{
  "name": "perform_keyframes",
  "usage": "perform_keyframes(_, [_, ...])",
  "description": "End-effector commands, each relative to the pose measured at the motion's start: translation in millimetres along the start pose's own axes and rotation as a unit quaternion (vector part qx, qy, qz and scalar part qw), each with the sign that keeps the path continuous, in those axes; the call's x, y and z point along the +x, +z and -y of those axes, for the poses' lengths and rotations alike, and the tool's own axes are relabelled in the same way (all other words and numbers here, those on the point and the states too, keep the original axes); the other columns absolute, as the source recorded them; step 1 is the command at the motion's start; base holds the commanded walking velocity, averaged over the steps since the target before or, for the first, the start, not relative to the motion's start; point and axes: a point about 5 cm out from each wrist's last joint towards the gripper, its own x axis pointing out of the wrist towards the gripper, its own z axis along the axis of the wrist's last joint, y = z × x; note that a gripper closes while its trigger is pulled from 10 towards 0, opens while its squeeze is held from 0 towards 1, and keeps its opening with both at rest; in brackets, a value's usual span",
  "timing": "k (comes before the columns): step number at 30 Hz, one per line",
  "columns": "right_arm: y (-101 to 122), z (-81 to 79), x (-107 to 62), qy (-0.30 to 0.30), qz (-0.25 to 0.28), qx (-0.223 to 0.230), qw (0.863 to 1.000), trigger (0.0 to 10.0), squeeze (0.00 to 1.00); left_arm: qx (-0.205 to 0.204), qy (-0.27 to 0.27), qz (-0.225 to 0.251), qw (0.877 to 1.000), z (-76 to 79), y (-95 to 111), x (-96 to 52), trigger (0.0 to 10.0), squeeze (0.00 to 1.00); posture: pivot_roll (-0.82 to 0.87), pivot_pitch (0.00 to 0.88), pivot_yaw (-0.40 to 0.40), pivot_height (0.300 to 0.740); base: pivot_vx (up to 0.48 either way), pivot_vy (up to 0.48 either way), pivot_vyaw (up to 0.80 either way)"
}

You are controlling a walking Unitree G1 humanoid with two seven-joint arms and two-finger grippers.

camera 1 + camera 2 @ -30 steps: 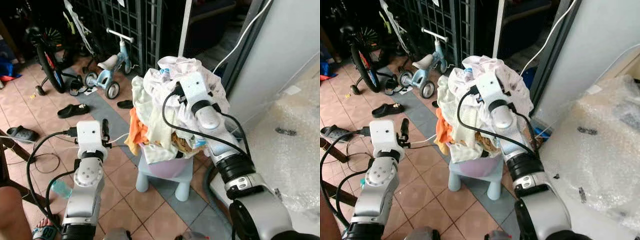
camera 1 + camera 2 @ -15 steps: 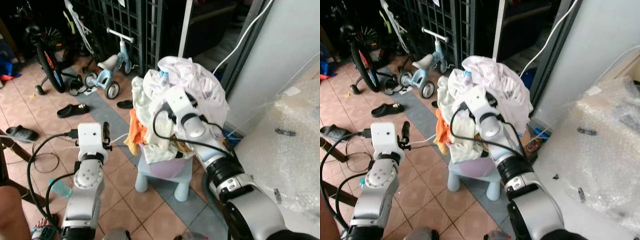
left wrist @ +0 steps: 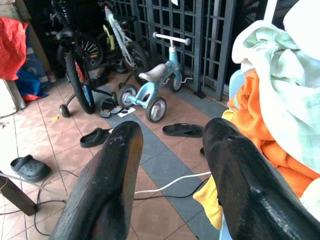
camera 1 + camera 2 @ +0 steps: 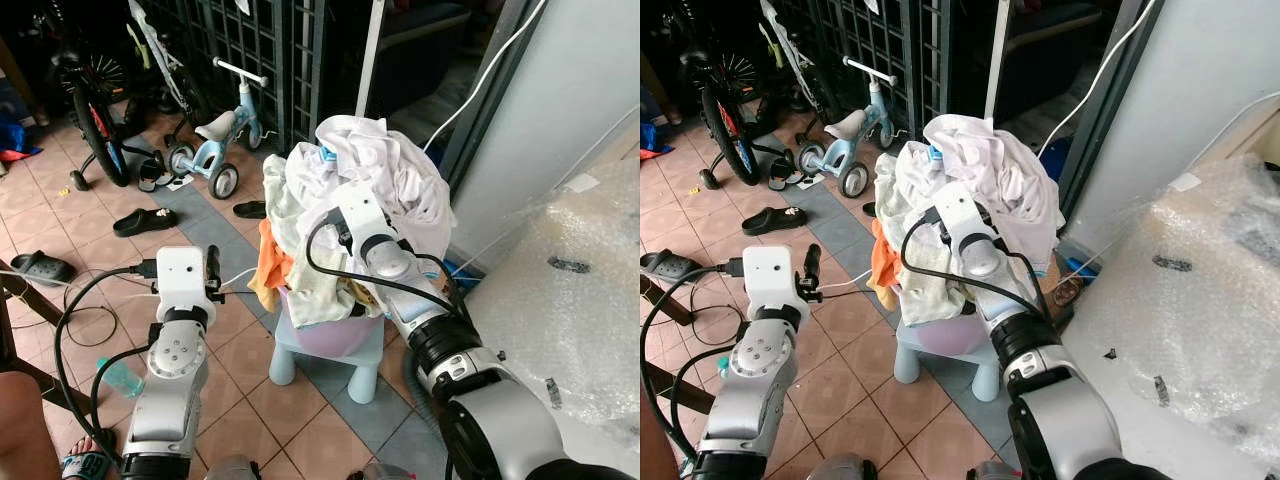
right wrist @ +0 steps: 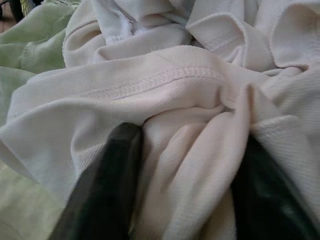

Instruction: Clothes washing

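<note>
Where cloth swallows the right gripper (image 5: 185,165), jaws apart around a cream fold (image 5: 200,145), left gripper (image 3: 172,165) wide.

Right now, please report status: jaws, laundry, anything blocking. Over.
Right gripper pushed into the laundry pile, jaws apart around a cream fold. Left gripper open, empty, beside the pile. Pile heaped in pink basin on a small stool.

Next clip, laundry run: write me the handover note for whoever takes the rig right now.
Right gripper: fingers spread, pushed into a fold of white cloth on the laundry pile, not closed on it.
Left gripper: open, empty, held up beside the pile.
The pile overflows a pink basin on a pale blue stool.
Done: the right gripper has reached the pile.
Left: grasp a garment, lift it out, move the clothes on for washing.
</note>
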Motion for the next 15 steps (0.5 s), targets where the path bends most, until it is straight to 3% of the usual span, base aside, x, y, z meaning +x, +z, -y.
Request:
perform_keyframes(1, [-9.4, 0.3, 0.1, 0.003, -0.025, 0.014, 1.0, 0.0, 0.0, 0.001, 0.003, 0.002, 1.0, -1.0, 2.6, 0.0, 10.0, 0.0, -0.01, 0.0, -0.038, 0.74, 0.0, 0.0, 0.0])
perform_keyframes(15, [-11.6, 2.5, 0.0, -0.002, -0.02, 0.021, 1.0, 0.0, 0.0, 0.0, 0.001, 0.001, 1.0, -0.1, 2.3, 0.6, 10.0, 0.0, -0.01, 0.0, -0.04, 0.74, 0.0, 0.0, 0.0])
